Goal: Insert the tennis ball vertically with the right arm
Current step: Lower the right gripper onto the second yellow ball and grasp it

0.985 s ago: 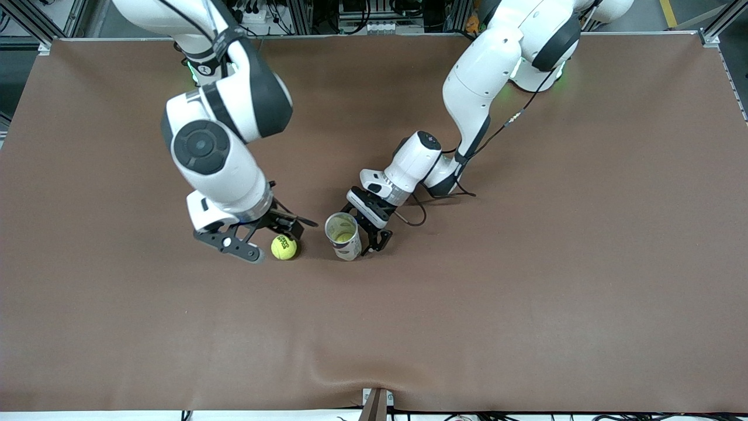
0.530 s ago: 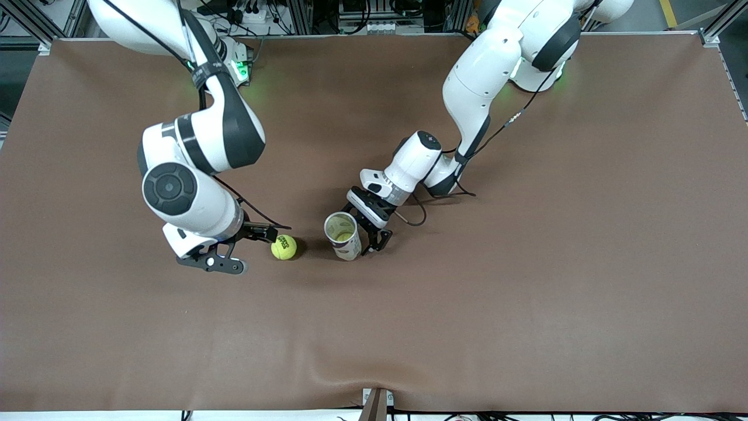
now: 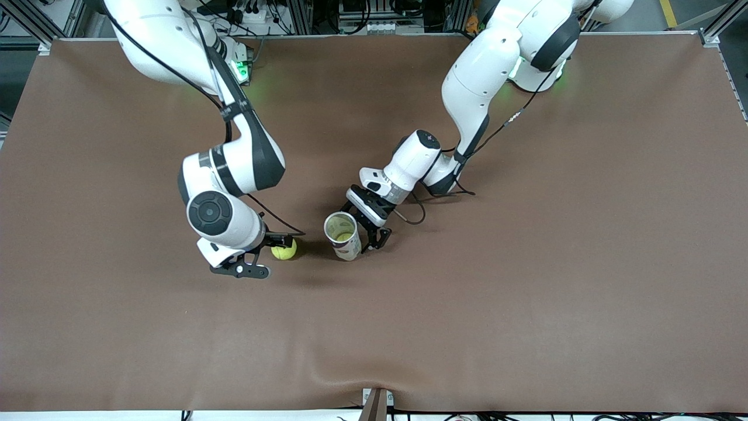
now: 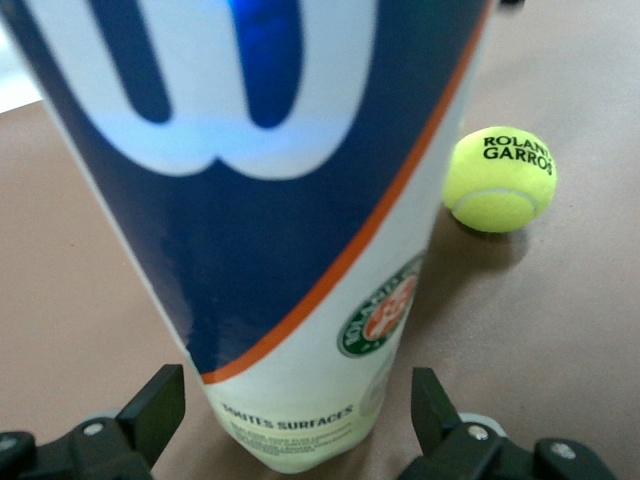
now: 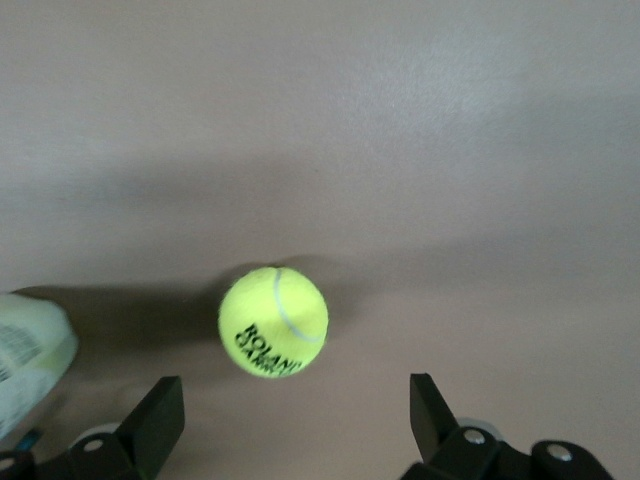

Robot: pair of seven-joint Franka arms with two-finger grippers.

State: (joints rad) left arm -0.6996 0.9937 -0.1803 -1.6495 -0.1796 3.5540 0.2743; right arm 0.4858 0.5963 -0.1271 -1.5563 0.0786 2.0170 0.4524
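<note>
Front view: right gripper (image 3: 270, 255) has swung back in beside the tennis ball (image 3: 284, 250), jaws apart well above it, not gripping. Left gripper (image 3: 368, 234), jaws apart, brackets the upright can (image 3: 343, 235). Grasp likely follows.

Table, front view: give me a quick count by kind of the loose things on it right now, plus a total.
Yellow-green felt tennis balls on the cloth: 1
Upright, open-topped blue-and-white tennis ball cans: 1
Ball inside the can: yellow-green shows at the mouth, count cannot be told
Total loose things on the table: 2
</note>
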